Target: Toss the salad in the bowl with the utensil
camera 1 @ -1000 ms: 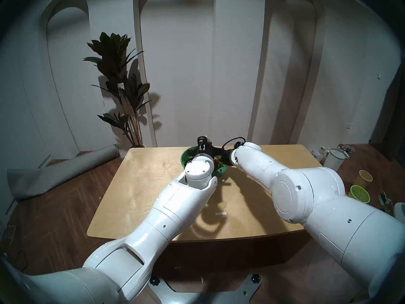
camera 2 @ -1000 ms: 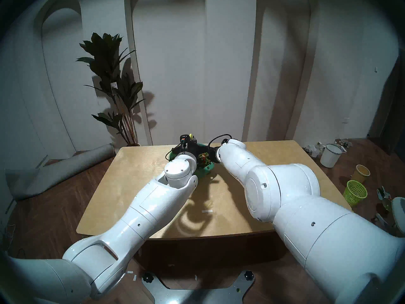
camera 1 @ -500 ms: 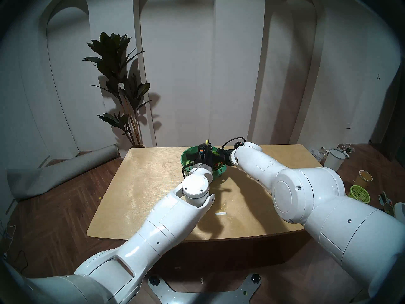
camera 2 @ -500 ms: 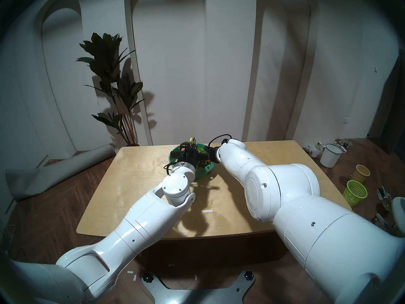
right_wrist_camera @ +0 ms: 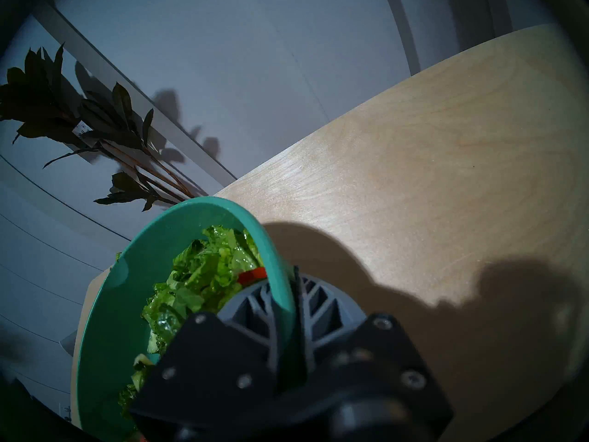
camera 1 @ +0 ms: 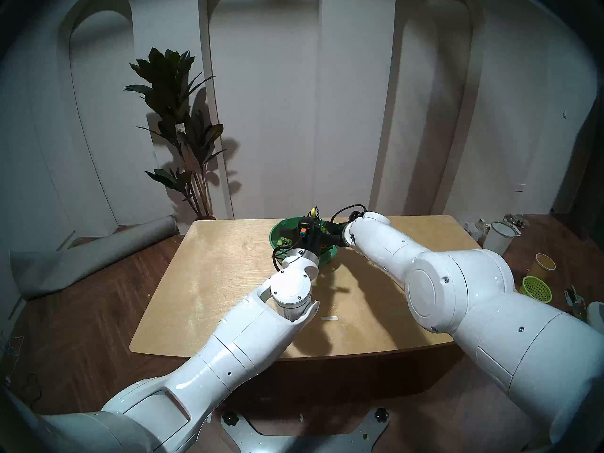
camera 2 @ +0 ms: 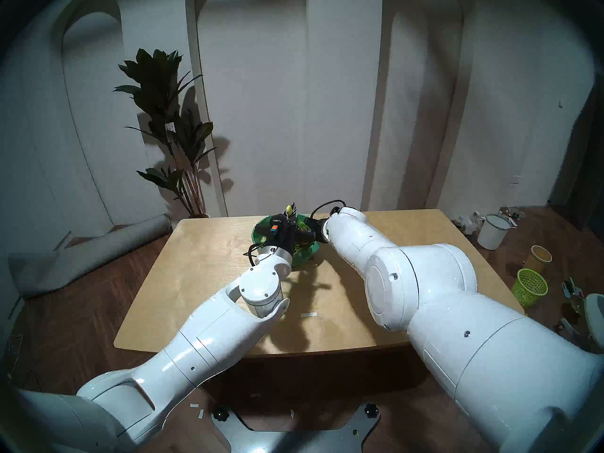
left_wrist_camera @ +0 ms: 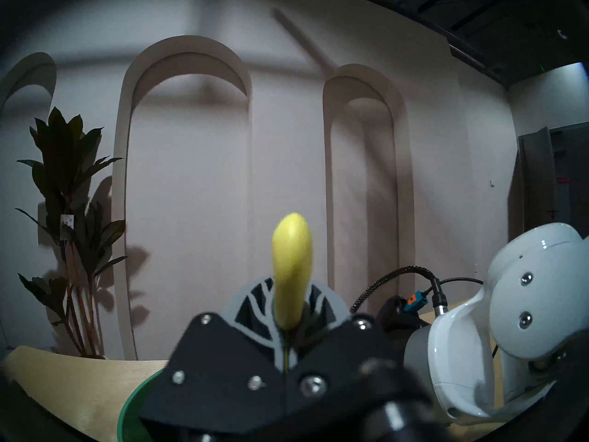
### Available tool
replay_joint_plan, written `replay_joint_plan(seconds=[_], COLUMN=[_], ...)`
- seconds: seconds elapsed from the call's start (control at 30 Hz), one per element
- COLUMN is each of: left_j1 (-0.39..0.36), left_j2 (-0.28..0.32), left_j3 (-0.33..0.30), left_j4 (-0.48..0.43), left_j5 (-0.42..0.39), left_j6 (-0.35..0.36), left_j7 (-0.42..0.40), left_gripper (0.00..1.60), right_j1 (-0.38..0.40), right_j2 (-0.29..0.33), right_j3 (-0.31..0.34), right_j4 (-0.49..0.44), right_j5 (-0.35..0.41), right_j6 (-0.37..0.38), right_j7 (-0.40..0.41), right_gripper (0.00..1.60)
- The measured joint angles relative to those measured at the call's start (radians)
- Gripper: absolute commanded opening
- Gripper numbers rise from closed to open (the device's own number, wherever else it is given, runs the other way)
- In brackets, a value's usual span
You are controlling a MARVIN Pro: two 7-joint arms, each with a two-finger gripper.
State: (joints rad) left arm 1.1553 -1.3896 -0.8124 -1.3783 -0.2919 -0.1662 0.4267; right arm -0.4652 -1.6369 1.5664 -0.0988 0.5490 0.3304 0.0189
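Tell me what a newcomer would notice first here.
Two white arms meet over a green bowl of salad at the table's far side. The left hand grips a yellow spoon pointing up, and the right hand pinches the bowl's rim. A tall dark plant stands behind, at left.

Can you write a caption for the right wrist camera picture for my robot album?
Right gripper pinches the teal bowl's rim, salad inside.

A teal bowl (right_wrist_camera: 121, 272) of chopped lettuce and tomato salad (right_wrist_camera: 197, 278) sits on the table's far side; the yellow-green utensil's (left_wrist_camera: 291, 266) rounded end points upward.
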Motion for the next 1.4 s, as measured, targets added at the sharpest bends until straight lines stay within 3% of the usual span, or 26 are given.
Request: replay_joint_plan(seconds=[0.3, 1.03, 1.4], left_j1=[0.000, -0.029, -0.052], left_j2=[0.013, -0.014, -0.017], left_j3=[0.027, 0.038, 0.040], left_j4=[0.015, 0.194, 0.208], left_j5=[0.002, 0.035, 0.045], left_j6=[-0.019, -0.088, -0.048], left_j7=[-0.034, -0.059, -0.088], left_gripper=[0.00, 0.00, 0.00], right_j1=[0.000, 0.000, 0.000], right_j2=[0.000, 0.000, 0.000], right_j3=[0.000, 0.000, 0.000], right_j4=[0.000, 0.000, 0.000], right_j5=[0.000, 0.000, 0.000], right_j6=[0.000, 0.000, 0.000], right_j7=[0.000, 0.000, 0.000], right_gripper=[0.29, 0.29, 0.29])
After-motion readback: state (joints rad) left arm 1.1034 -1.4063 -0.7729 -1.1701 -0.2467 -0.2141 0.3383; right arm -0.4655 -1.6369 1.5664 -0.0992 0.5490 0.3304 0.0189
